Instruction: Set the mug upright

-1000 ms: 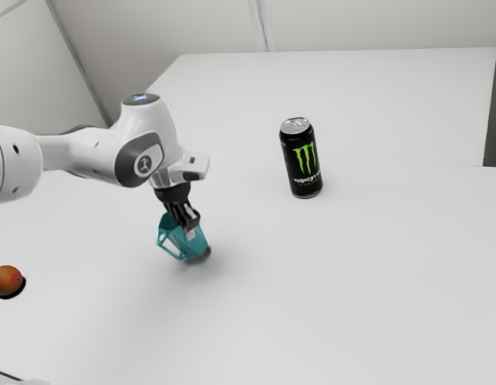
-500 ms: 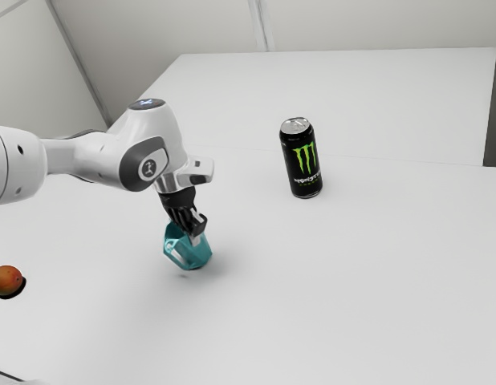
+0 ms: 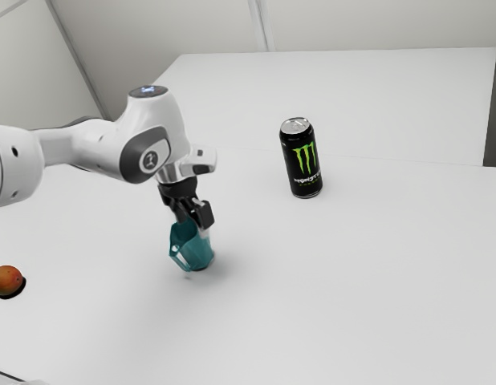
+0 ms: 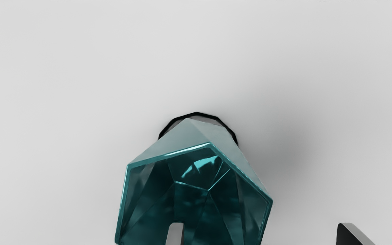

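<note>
The teal faceted mug (image 3: 193,250) stands close to upright on the table in the exterior view, its handle toward the exterior view's left. Just over its rim is my gripper (image 3: 197,225), pointing down. In the wrist view the mug (image 4: 196,170) shows its open mouth, with part of a dark-edged base behind the body. The gripper (image 4: 262,234) is open there: one finger reaches inside the mouth, while the other stands well outside the wall with a wide gap. The lower part of the rim is cut off in that view.
A black can with a green logo (image 3: 302,159) stands on the white table (image 3: 352,281), beyond the mug toward the exterior view's right. An orange-red fruit (image 3: 6,280) lies at the exterior view's left edge.
The mug has tipped from a slant to nearly upright and shifted slightly toward the exterior view's right. My hand has moved the same way, and its tilt has changed.
</note>
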Robot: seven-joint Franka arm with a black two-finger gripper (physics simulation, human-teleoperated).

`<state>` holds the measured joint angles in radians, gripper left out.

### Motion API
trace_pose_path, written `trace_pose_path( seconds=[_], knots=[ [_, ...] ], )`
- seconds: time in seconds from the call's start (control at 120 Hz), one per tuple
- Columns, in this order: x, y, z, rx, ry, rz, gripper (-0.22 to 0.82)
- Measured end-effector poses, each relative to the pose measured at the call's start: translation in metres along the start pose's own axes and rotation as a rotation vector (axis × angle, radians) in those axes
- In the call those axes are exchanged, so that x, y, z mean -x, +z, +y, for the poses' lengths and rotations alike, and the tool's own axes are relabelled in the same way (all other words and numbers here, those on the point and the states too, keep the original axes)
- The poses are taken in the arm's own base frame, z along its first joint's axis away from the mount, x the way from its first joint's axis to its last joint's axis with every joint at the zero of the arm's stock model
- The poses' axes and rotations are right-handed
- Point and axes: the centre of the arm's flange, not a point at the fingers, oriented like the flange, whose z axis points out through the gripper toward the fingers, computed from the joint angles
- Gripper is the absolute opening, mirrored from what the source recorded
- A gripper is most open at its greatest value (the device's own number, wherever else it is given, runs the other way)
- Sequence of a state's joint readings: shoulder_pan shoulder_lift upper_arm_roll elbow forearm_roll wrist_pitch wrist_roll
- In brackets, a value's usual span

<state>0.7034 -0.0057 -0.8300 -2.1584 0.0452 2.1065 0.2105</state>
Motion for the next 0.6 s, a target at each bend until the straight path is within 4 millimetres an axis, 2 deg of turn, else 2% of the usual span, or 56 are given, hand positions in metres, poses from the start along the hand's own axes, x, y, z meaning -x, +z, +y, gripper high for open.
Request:
trace_pose_path(
  seconds=[0.067, 0.175, 0.342, 0.408, 0.508, 0.6],
  knots=[
    [0.0, -0.024, 0.003, -0.016, -0.018, 0.017, 0.51],
    [-0.014, -0.083, 0.004, -0.003, -0.033, 0.064, 0.55],
    [-0.02, -0.15, -0.007, 0.009, -0.07, 0.119, 0.58],
    [-0.022, -0.176, -0.005, 0.005, -0.072, 0.141, 0.59],
    [-0.019, -0.195, 0.001, 0.013, -0.071, 0.143, 0.59],
    [-0.017, -0.214, -0.005, 0.024, -0.086, 0.149, 0.6]
  ],
)
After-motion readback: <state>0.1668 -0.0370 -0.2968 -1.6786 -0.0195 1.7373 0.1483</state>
